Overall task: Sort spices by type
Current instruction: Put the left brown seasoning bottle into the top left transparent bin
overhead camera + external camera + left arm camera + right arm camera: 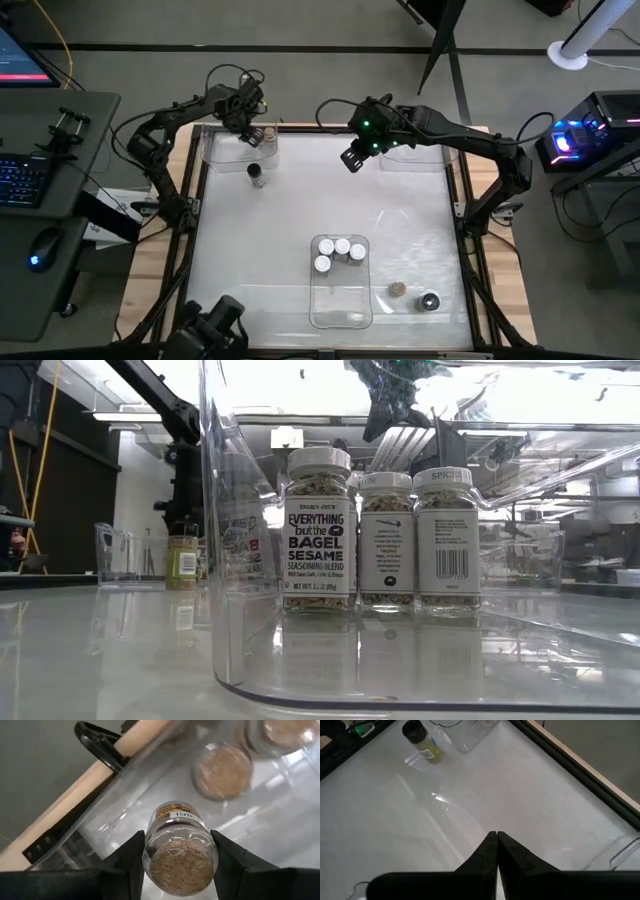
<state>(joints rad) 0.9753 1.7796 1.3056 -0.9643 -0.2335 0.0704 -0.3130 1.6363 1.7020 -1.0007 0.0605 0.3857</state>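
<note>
Left hand (181, 865) grips a tan-capped jar (180, 851).

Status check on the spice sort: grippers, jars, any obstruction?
Left gripper shut on tan-capped jar over far-left tray. Right gripper shut, empty, hovering. Nothing blocking.

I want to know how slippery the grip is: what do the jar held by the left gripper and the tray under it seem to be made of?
The jar in the left gripper looks like clear glass or hard plastic: glossy, its tan grainy contents showing through, with a printed paper label. The tray looks like clear rigid plastic: see-through walls with bright glare streaks.
</note>
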